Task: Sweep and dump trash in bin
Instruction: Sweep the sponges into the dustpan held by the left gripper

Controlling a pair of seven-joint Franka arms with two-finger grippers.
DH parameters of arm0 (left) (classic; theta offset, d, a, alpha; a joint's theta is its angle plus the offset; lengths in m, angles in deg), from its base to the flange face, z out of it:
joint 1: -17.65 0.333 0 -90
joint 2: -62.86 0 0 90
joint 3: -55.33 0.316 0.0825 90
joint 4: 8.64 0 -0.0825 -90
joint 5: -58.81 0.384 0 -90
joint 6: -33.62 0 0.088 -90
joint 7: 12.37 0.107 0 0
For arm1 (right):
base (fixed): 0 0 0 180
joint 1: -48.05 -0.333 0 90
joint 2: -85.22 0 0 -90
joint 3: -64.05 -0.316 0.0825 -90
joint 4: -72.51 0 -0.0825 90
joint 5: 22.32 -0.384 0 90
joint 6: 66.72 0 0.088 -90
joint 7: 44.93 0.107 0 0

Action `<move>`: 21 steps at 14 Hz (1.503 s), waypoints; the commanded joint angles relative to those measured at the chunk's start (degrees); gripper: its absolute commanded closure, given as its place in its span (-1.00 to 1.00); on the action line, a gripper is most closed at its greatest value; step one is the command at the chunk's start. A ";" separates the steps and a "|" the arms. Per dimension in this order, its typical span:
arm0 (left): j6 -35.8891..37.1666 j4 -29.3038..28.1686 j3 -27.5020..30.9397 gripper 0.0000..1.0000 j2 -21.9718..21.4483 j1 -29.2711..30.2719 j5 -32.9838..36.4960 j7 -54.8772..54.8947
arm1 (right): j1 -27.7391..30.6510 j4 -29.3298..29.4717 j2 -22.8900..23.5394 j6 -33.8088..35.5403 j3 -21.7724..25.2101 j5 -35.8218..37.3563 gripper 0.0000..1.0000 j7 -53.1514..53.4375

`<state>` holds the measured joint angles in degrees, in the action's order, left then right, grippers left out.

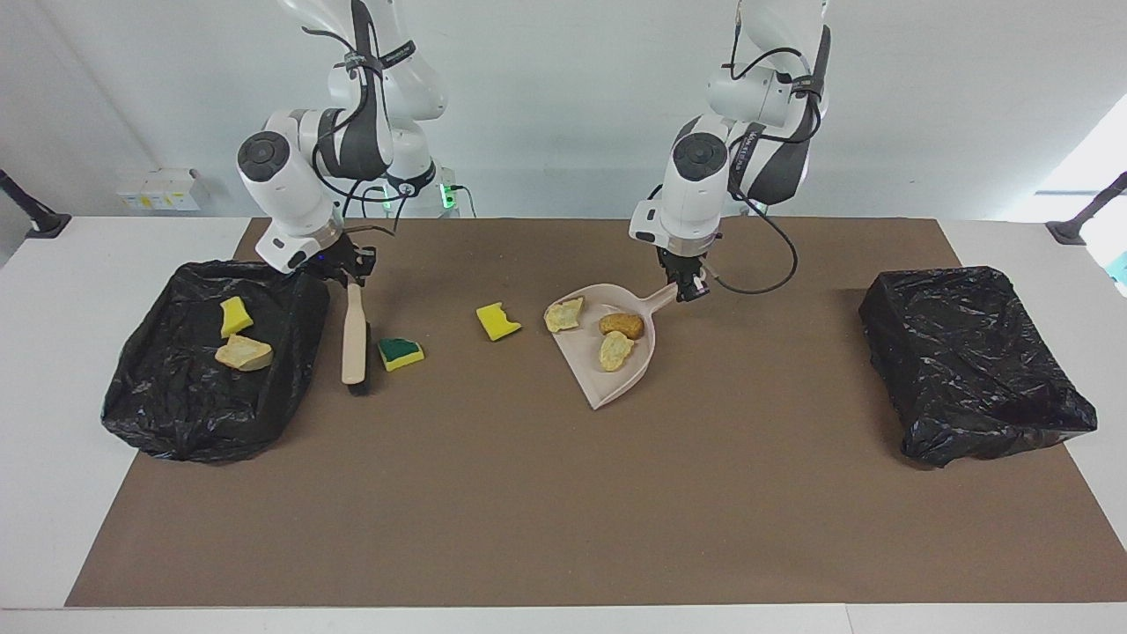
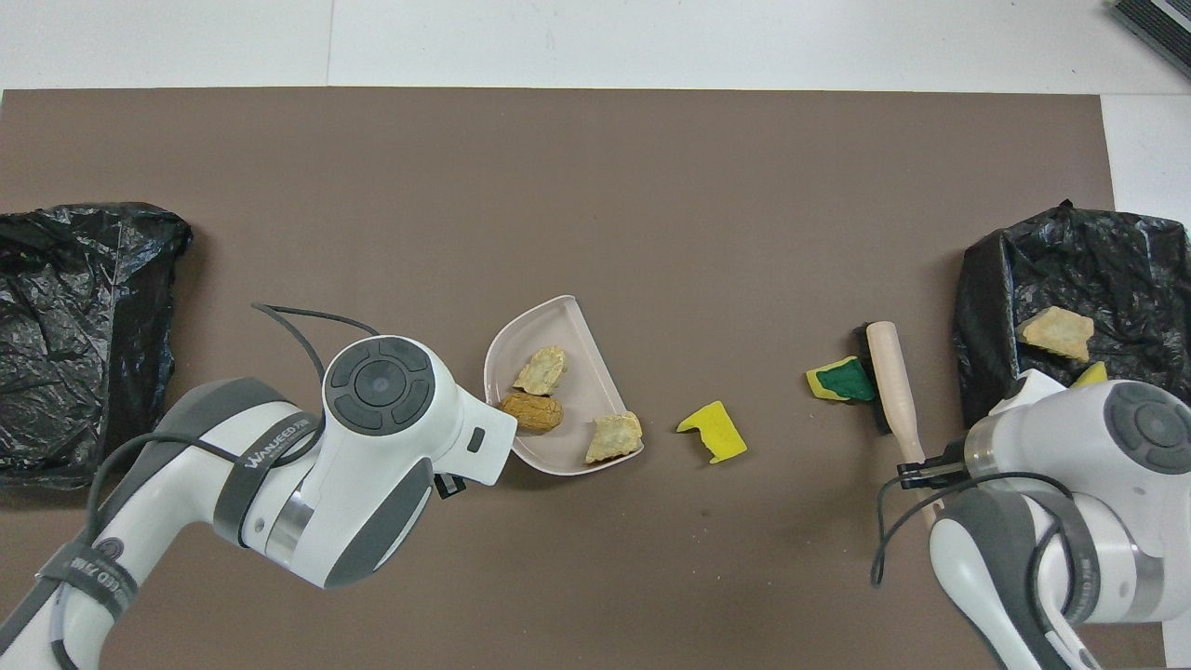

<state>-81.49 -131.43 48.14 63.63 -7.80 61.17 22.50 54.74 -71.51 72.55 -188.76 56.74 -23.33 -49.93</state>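
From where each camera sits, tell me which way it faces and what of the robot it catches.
Facing view: high across the table, looking at both arms; right gripper holds the brush, left gripper the dustpan.
Overhead view: above the robots' end, looking steeply down; wrists rise from the bottom edge.
Shared: dustpan, brush, green-topped sponge piece, turned half round.

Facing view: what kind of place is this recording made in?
Most likely a robot lab or test bench, not a home: two arms at a white table under a brown mat, a bare wall, and staged scraps beside bag-lined bins.
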 commanded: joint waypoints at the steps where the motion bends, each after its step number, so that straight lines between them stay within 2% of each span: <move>1: -3.35 -4.02 0.60 1.00 -2.44 -0.75 -0.87 0.91 | -4.03 -2.32 -2.10 -0.57 -0.34 -0.31 1.00 6.73; 3: -6.53 -7.62 0.60 1.00 -4.37 -0.92 -0.87 1.00 | -8.42 -2.15 -2.19 0.05 -0.42 -0.75 1.00 12.44; 6: -6.53 -7.90 0.69 1.00 -4.46 -0.92 -0.87 0.91 | -15.10 -2.15 -1.49 -0.47 -0.42 -6.62 1.00 21.22; 8: -6.53 -7.90 0.69 1.00 -4.55 -0.92 -0.87 0.91 | -19.24 -1.45 -0.43 -1.27 -0.42 -7.78 1.00 28.44; 11: -6.45 -7.90 0.60 1.00 -4.55 -0.83 -0.87 0.91 | -23.46 1.18 0.97 -1.45 -0.42 -11.81 1.00 31.80; 14: -6.36 -7.90 0.69 1.00 -4.55 -0.83 -0.87 0.91 | -27.42 6.27 4.04 -1.27 -0.51 -15.77 1.00 32.33; 18: -6.45 -7.90 0.69 1.00 -4.55 -0.66 -0.87 0.82 | -34.71 16.19 13.26 -3.03 -0.60 -17.44 1.00 40.24; 21: -6.45 -7.90 0.69 1.00 -4.55 -0.48 -0.87 0.73 | -36.92 22.88 17.05 -2.42 -0.60 -23.59 1.00 37.54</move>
<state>-87.05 -137.04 48.19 61.15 -7.80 61.00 22.53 18.27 -53.93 86.35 -191.77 56.03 -43.70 -10.52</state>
